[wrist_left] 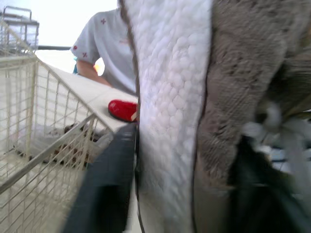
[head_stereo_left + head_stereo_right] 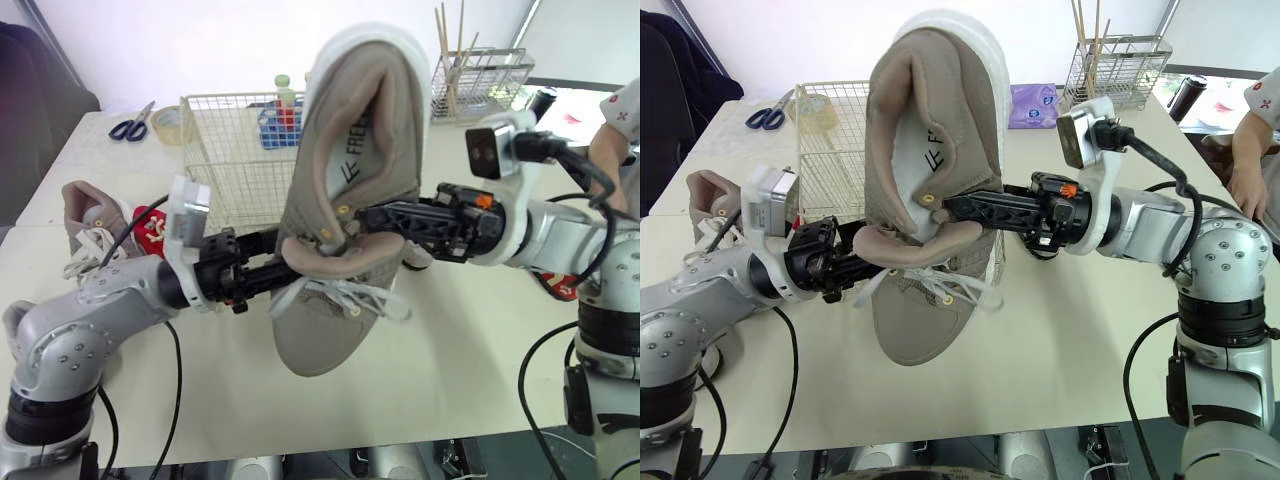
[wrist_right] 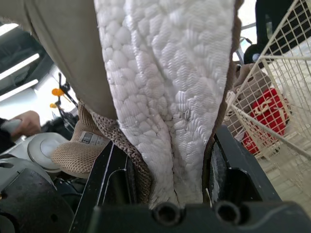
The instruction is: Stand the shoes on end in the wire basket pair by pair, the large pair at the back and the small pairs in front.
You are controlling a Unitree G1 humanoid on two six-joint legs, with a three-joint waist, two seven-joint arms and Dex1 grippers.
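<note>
**lurker42:** so how far along is this reckoned to be?

**benchrat:** Barely started, judging by what can be seen. Biggest thing first: nearly everything is laid out on the table. The wire basket is parked toward the far side, and no shoe can be made out standing in it, though part of it is hidden behind the big shoe.

**lurker42:** and the big shoe?

**benchrat:** The large beige shoe is held up in the air in front of the basket, heel up, toe down, laces dangling. It has a gripper on either side. The left gripper is letting go of it low down by the tongue, and the right gripper is clamped on the side wall near the collar. That's backed up by the wrist views, where the white sole is seen between black fingers. So it's already been turned on end, just not lowered in yet.

**lurker42:** what's left then?

**benchrat:** Pretty much all of it. The second large shoe is lying on the table off to the robot's left, with a small red shoe just beside it. Another red shoe can be seen poking out under the right arm. Whether more small ones are around can't be told. The big pair has to be stood at the back first, then the small pairs in front. The scissors at the far corner can be ignored.
</note>
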